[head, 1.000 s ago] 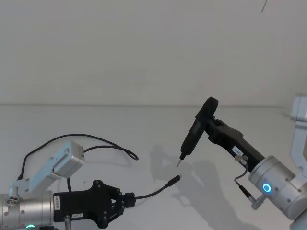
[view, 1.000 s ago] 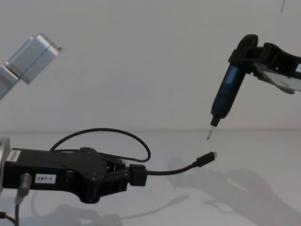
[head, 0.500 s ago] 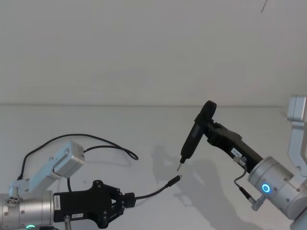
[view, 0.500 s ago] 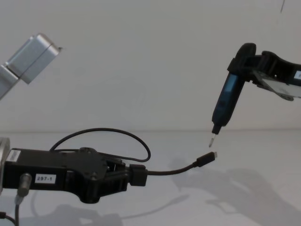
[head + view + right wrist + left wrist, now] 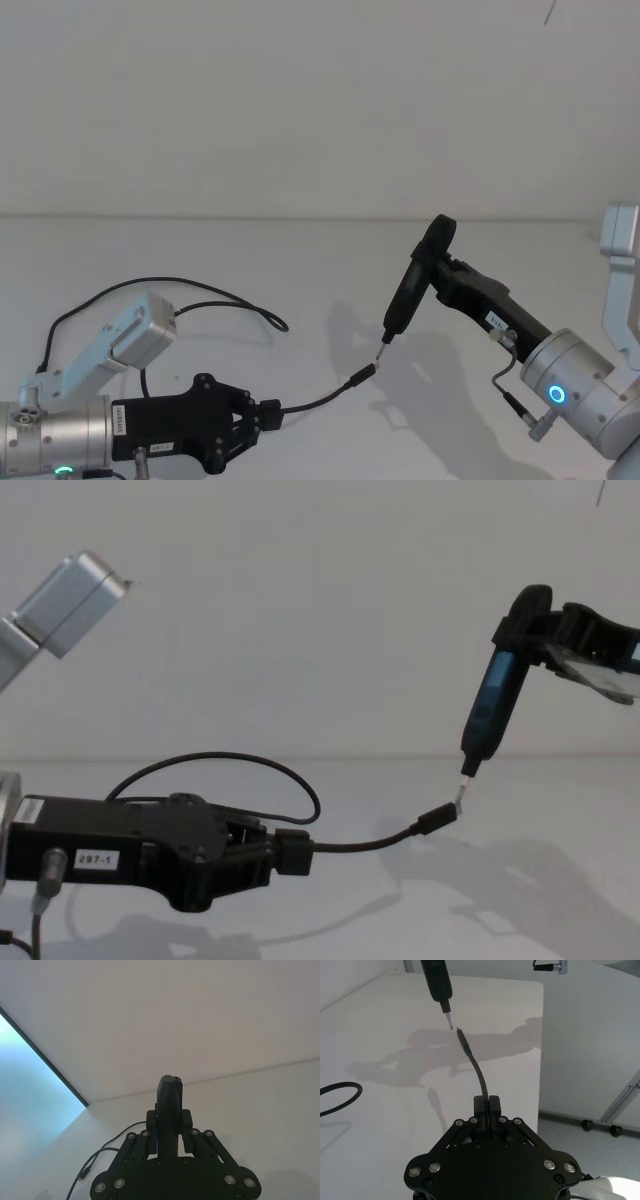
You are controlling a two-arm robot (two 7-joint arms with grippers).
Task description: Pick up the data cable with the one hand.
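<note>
Cable held over a bare white table (image 5: 200,260), with a plain white wall behind.
The left gripper (image 5: 268,852) pinches one black cable (image 5: 370,840) near its end; the free end runs forward and rightward, plug (image 5: 440,817) tilted up. The right gripper (image 5: 432,272) clamps one pen tool (image 5: 488,715), whose tip is just short of the plug.

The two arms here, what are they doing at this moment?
The left tool is shut on the cable, holding it near its plug so the end sticks out above the table. The rest of the cable loops back in the air behind it. The right tool holds a dark pen, pointed down. The pen's metal tip sits just short of the plug.
</note>
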